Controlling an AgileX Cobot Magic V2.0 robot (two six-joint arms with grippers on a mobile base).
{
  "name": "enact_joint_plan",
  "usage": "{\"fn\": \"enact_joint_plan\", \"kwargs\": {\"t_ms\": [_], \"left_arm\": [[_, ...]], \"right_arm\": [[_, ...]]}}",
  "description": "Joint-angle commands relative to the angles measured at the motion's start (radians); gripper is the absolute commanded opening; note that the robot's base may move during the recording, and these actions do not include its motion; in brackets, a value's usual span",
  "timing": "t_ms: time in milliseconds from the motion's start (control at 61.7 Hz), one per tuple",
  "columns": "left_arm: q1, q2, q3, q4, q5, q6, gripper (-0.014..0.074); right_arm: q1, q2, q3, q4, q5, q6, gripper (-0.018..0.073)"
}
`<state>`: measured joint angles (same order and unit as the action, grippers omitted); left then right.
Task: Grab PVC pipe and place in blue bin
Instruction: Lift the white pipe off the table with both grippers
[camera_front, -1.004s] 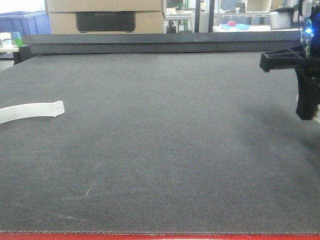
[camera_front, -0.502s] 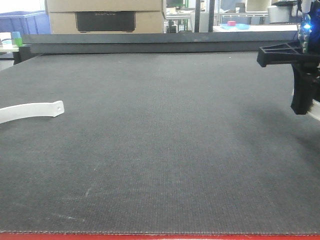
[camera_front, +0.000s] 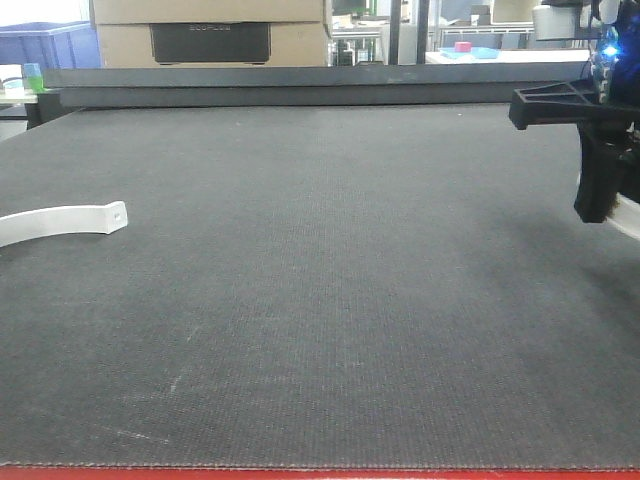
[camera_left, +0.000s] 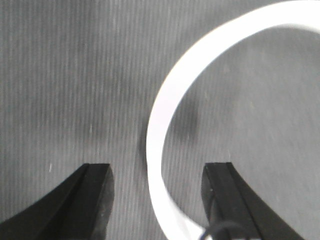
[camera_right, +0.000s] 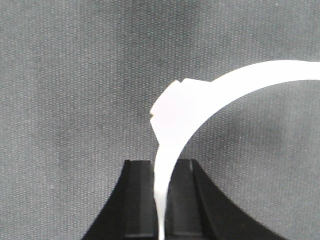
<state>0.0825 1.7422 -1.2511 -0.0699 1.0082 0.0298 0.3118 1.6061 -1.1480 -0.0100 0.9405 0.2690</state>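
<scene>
Right fingers (camera_right: 137, 200) closed on 1 curved white PVC pipe strip (camera_right: 235, 80), apparently held clear of the bench (camera_front: 320, 300). Left fingers (camera_left: 95, 185) wide open, empty, above a 2nd strip (camera_left: 165, 125) lying flat. I would grip firmly and carry slowly to the bin.

The left gripper (camera_left: 157, 172) hangs with its jaws spread wide over the grey counter (camera_left: 60, 75). A white curved PVC pipe (camera_left: 172, 95) runs between them, arcing far and right.

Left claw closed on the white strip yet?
No, the left claw is open, fingers wide apart, with the white strip lying between them.
</scene>
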Motion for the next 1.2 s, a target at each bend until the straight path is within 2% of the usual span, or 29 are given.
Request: {"fn": "enact_joint_plan", "kwargs": {"t_ms": [0, 308, 470, 518, 583, 745, 972, 1182], "left_arm": [[0.002, 0.037, -0.035, -0.004, 0.027, 0.002, 0.0296], [-0.010, 0.121, -0.056, 0.044, 0.047, 0.004, 0.0296], [-0.010, 0.125, -0.056, 0.042, 0.047, 0.004, 0.0291], [-0.010, 0.125, -0.056, 0.042, 0.051, 0.004, 0.0272], [-0.010, 0.125, -0.056, 0.039, 0.055, 0.004, 0.0202], [-0.010, 0.125, -0.056, 0.026, 0.064, 0.004, -0.0102], [-0.010, 0.090, -0.058, 0.020, 0.112, 0.004, -0.0111], [-0.010, -0.021, -0.058, -0.009, 0.125, 0.004, -0.0111]], "right_arm": [[0.002, -0.012, -0.008, -0.008, -0.017, -0.010, -0.0167], [0.002, -0.012, -0.008, -0.008, -0.025, -0.010, -0.0167], [0.002, -0.012, -0.008, -0.008, -0.025, -0.010, -0.0167], [0.002, -0.012, -0.008, -0.008, -0.025, -0.010, -0.0167], [0.002, -0.012, -0.008, -0.008, -0.028, -0.010, -0.0167], [0.002, -0.012, -0.008, -0.008, -0.036, -0.010, -0.0167], [0.002, -0.012, -0.008, -0.008, -0.046, -0.010, -0.0167], [0.002, -0.042, -0.017, -0.008, -0.017, -0.010, -0.0167]]}}
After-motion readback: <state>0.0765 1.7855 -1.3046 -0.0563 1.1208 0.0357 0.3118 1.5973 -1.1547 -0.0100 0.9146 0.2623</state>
